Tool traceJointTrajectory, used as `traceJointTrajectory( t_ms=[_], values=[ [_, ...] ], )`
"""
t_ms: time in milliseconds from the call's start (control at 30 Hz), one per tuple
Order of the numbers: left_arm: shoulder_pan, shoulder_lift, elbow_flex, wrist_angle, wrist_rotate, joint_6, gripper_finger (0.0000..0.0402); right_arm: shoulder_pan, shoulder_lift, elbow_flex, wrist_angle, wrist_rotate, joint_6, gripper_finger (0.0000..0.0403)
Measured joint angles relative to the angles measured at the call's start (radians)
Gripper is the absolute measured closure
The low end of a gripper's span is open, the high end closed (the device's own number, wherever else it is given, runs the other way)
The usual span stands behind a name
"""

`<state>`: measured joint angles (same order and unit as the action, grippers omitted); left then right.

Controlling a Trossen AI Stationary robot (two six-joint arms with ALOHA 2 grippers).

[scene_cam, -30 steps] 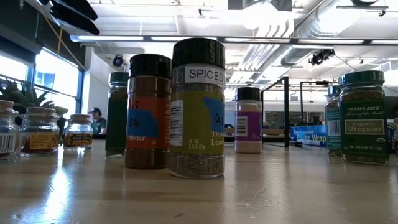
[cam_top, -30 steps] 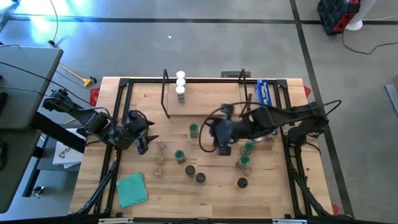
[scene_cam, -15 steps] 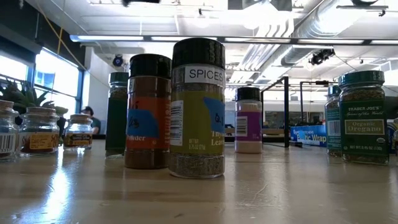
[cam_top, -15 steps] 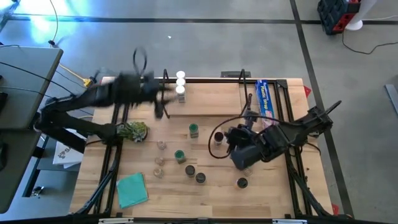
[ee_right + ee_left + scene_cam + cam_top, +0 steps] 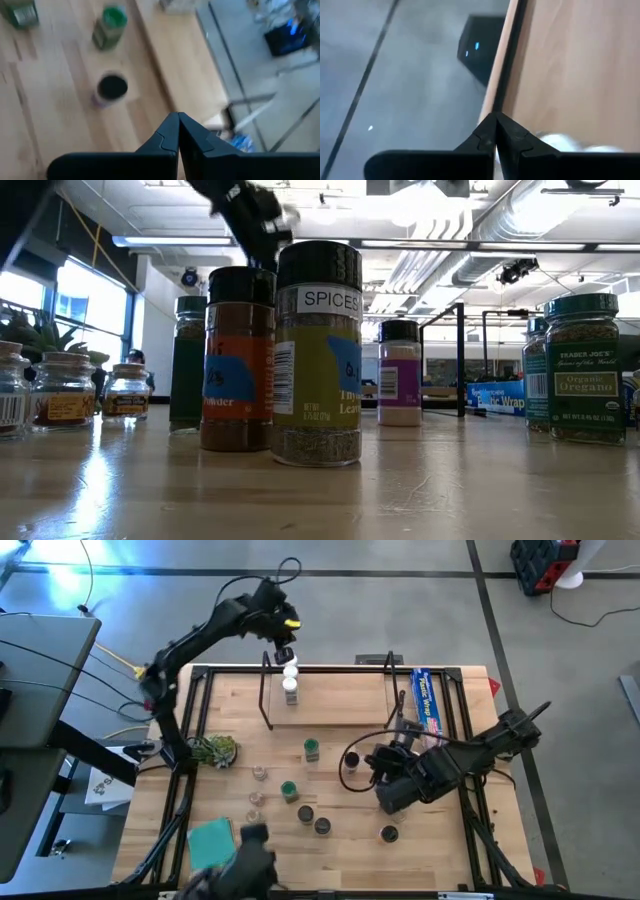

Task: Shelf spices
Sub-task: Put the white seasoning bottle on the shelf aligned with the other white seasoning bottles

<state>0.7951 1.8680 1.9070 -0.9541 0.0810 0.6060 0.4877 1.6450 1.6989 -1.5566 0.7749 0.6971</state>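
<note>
Clear spice jars (image 5: 303, 802), green and black lids, upright on table; both tools empty, fingers together.

Open-plan robotics lab or workshop, industrial in look.

Showing exposed ceiling ducts (image 5: 520, 220) and strip lights overhead, grey concrete floor (image 5: 350, 620) taped in dark lines beyond the left gripper (image 5: 287, 628), cables trailing beside the wooden table (image 5: 340, 840), big windows (image 5: 60, 300) glowing.

Upright spice jars (image 5: 297, 798) mid-table; white-lidded row (image 5: 290, 675) on shelf (image 5: 330, 710).
</note>
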Motion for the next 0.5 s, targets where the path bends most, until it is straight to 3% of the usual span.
traceJointTrajectory(
  t_ms=[233,500],
  values=[
    [0.051,0.154,0.086,-0.102,0.014,0.187,0.0401,0.017,-0.162,-0.277,0.231,-0.085,0.112,0.0403],
    [0.07,0.217,0.086,-0.137,0.08,0.267,0.0401,0.017,-0.246,-0.347,0.327,-0.077,0.107,0.0403]
  ],
)
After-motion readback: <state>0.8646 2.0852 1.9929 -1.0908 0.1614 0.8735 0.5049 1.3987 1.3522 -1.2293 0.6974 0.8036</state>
